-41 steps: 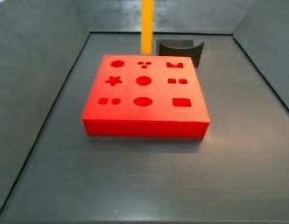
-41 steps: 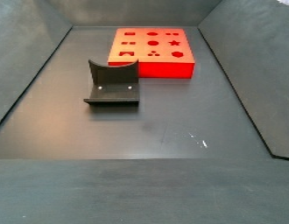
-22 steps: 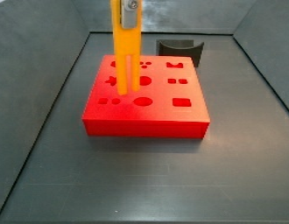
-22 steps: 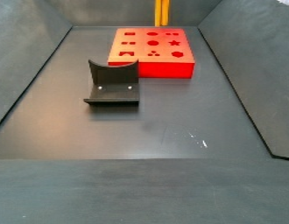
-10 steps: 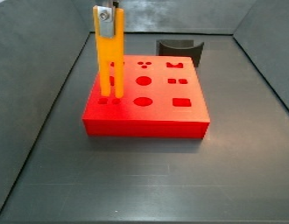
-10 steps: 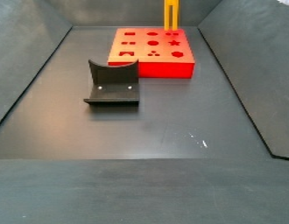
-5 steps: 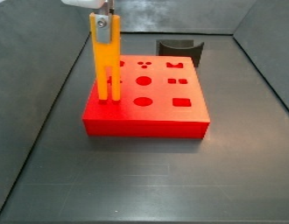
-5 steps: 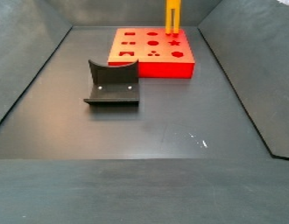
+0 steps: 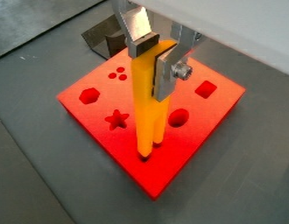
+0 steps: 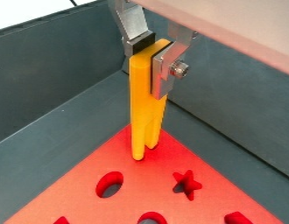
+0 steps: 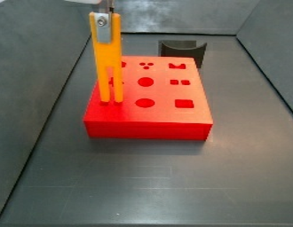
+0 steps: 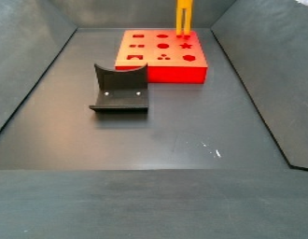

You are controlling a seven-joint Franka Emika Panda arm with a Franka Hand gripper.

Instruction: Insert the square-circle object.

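The square-circle object (image 11: 106, 62) is a long orange-yellow bar, held upright. My gripper (image 11: 103, 19) is shut on its upper end. The silver fingers clamp the bar in both wrist views, gripper (image 9: 153, 58) and gripper (image 10: 151, 54). The bar's two prongs (image 9: 144, 154) stand at the pair of small holes at a corner of the flat red block (image 11: 161, 111). How deep they sit in the holes cannot be told. In a side view only the bar (image 12: 183, 16) shows, at the block's (image 12: 161, 56) far right corner.
The dark fixture (image 12: 120, 89) stands on the floor in front of the red block in a side view; it also shows behind the block (image 11: 182, 49) and in a wrist view (image 9: 102, 37). Grey walls enclose the floor on all sides.
The gripper has carried the bar a short way over the red block to its corner and lowered it. In the last half second it has barely moved.
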